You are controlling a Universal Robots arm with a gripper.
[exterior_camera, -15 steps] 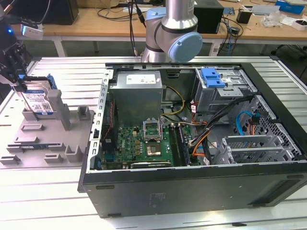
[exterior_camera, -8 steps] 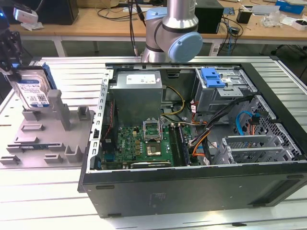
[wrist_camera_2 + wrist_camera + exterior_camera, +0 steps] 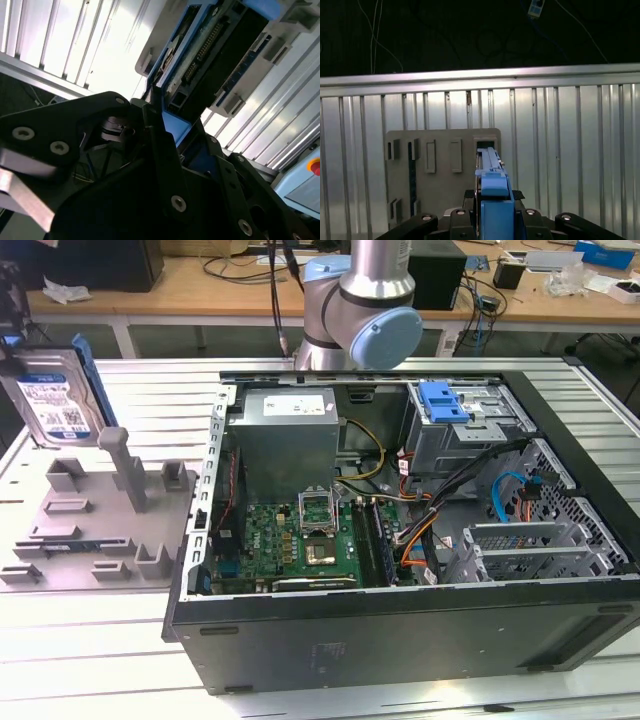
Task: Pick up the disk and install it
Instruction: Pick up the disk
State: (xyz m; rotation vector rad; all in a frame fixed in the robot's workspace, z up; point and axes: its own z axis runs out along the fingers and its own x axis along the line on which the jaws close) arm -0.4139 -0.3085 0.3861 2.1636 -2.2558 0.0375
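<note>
pickup done: gripper point(image 3: 494, 212) clamped on the disk point(image 3: 55, 390), held above grey holder point(image 3: 90, 530); install into pc case point(image 3: 400, 625) not yet done.

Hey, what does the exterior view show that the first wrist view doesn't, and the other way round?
The exterior view adds the open computer case, its motherboard, the drive cage with its blue latch, and the labelled face of the disk. The first wrist view adds the disk seen edge-on, clamped in the tool. Both share the disk, the grey holder beneath it and the slatted table.
</note>
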